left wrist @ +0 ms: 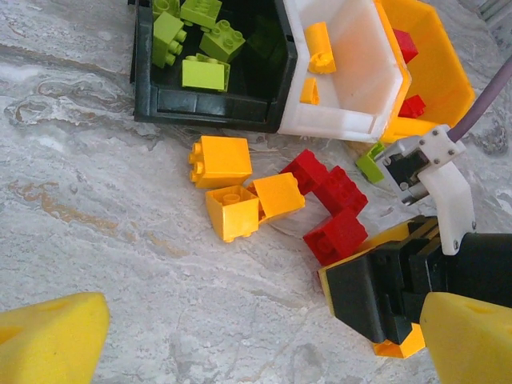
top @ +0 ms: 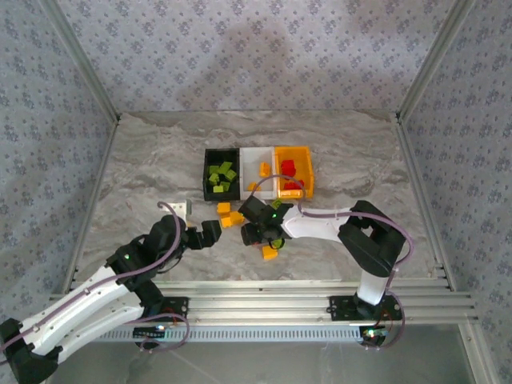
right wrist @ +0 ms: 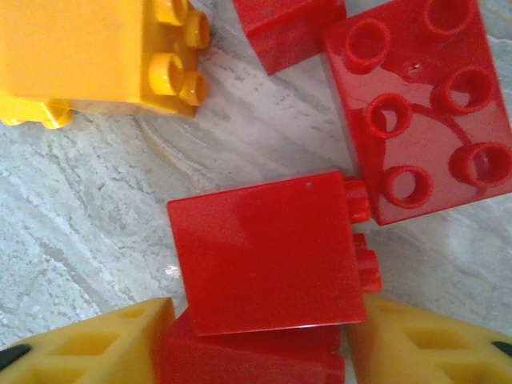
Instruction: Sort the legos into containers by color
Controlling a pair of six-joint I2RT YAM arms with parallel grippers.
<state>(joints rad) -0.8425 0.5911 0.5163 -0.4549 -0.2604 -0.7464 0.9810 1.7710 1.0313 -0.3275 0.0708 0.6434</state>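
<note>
My right gripper [right wrist: 258,342] is down on the table with its yellow fingers against both sides of a red lego [right wrist: 268,252] lying on its side. A second red lego [right wrist: 420,108] lies studs-up beside it, and an orange lego [right wrist: 88,52] at the upper left. My left gripper [left wrist: 260,344] hangs open over bare table, close to the loose red legos [left wrist: 332,212] and orange legos [left wrist: 236,188]. The containers stand in a row: the black bin [top: 206,178] with green legos, the white bin [top: 250,152] with orange ones, the orange bin [top: 307,168] with red ones.
A green lego [left wrist: 370,162] lies by the white bin's corner. An orange lego [top: 270,253] sits on the table near the right arm [top: 320,224]. Patterned walls and metal rails enclose the marble table [top: 144,168], which has free room at the left and the back.
</note>
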